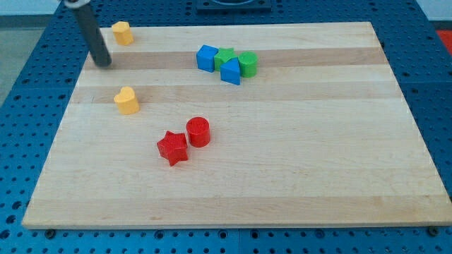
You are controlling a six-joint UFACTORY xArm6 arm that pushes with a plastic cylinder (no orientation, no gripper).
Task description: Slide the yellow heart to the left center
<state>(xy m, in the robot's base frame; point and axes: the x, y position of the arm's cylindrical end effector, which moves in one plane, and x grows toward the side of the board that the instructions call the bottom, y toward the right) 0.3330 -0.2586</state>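
The yellow heart [127,100] lies on the wooden board [282,176] at the view's left, about mid-height. My tip [104,63] rests on the board near the top left, up and a little left of the heart, with a clear gap between them. A second yellow block [122,32], shape unclear, sits at the board's top left corner, up and right of the tip.
A red star [172,147] and a red cylinder [198,131] sit touching, right of and below the heart. At top centre a blue cube [207,57], a green star [224,56], a blue wedge [231,72] and a green cylinder [248,63] cluster together.
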